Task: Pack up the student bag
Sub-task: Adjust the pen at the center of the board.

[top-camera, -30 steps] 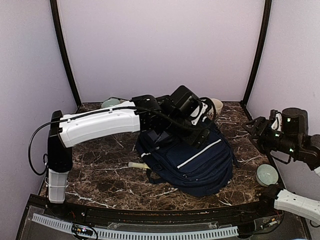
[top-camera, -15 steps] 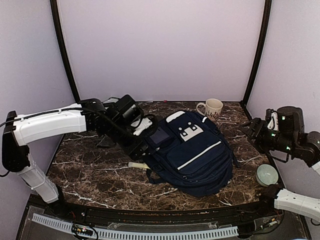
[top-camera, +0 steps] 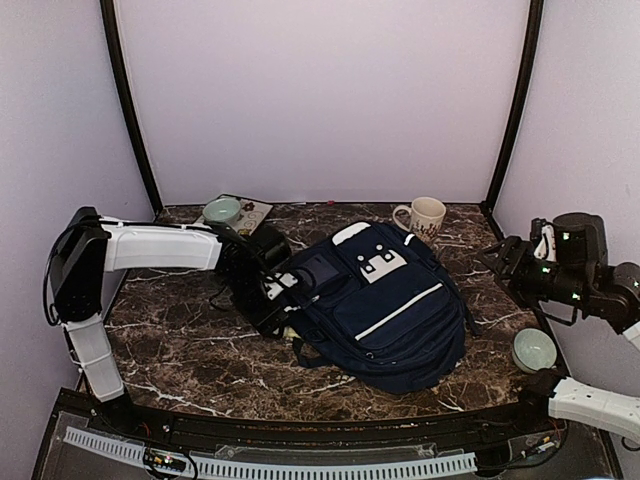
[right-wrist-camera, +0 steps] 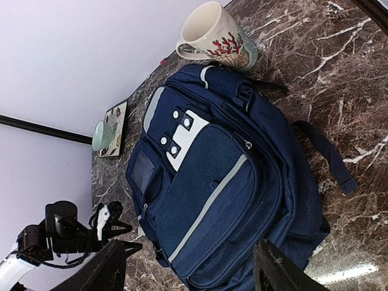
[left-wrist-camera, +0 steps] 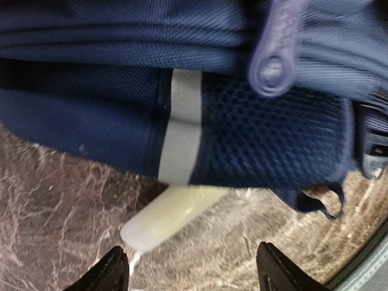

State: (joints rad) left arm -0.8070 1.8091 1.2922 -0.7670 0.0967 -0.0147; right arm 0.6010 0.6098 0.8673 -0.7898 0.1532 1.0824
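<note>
The bag (top-camera: pixel 400 310) lies flat mid-table (top-camera: pixel 180 340), front pockets up. The left gripper (left-wrist-camera: pixel 191 276) sits low at the bag's left edge, jaws spread and holding nothing. A pale stick (left-wrist-camera: pixel 170 218) pokes out from under the bag, just ahead of its fingertips. The right gripper (right-wrist-camera: pixel 191 270) hangs off to the right, well apart from the bag, jaws likewise spread and empty. A mug (top-camera: pixel 427 215) stands behind the bag, and a bowl (top-camera: pixel 533 350) sits near the right arm.
</note>
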